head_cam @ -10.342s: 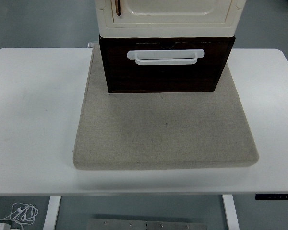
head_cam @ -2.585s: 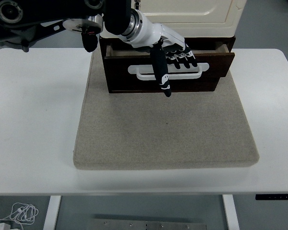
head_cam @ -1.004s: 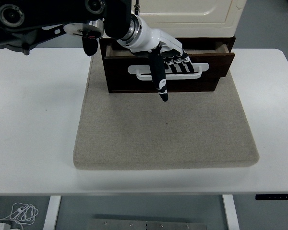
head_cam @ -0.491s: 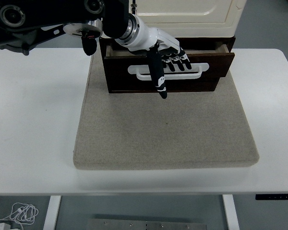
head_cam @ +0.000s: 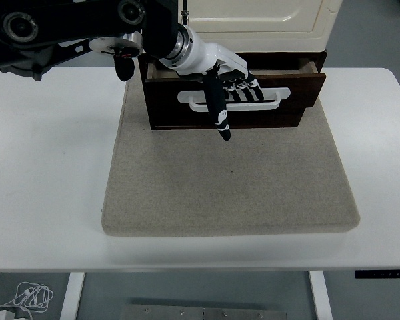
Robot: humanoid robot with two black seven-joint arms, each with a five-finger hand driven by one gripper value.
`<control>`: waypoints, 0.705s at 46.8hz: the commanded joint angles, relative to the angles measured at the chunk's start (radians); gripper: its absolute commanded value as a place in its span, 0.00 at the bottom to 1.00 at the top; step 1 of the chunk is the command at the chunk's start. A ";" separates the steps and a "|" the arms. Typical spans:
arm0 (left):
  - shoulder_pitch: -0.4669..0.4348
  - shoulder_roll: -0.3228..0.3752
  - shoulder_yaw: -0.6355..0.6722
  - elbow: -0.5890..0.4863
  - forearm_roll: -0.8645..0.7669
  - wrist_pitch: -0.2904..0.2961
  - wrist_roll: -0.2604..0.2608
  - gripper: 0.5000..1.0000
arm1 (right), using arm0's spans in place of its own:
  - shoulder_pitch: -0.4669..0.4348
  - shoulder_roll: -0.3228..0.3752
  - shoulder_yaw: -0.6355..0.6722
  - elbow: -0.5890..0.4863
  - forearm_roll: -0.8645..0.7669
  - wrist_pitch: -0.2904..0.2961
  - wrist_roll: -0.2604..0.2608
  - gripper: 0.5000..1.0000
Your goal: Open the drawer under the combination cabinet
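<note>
The dark wooden drawer (head_cam: 280, 100) sits slightly pulled out under the cream cabinet (head_cam: 253, 20), at the far end of a coarse grey mat (head_cam: 227, 187) on my white bench (head_cam: 47, 167). My left hand (head_cam: 227, 83) is open, four fingers extended at its white loop handle (head_cam: 270, 100), thumb pointing down.

One cabinet (head_cam: 253, 17), one drawer (head_cam: 293, 100), one handle (head_cam: 280, 99), one mat (head_cam: 227, 180), one table (head_cam: 47, 167), one robot hand (head_cam: 230, 79)
</note>
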 commanded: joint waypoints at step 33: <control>0.002 -0.008 0.014 -0.001 -0.001 -0.011 0.000 1.00 | 0.000 0.000 0.000 0.000 0.000 0.000 0.000 0.85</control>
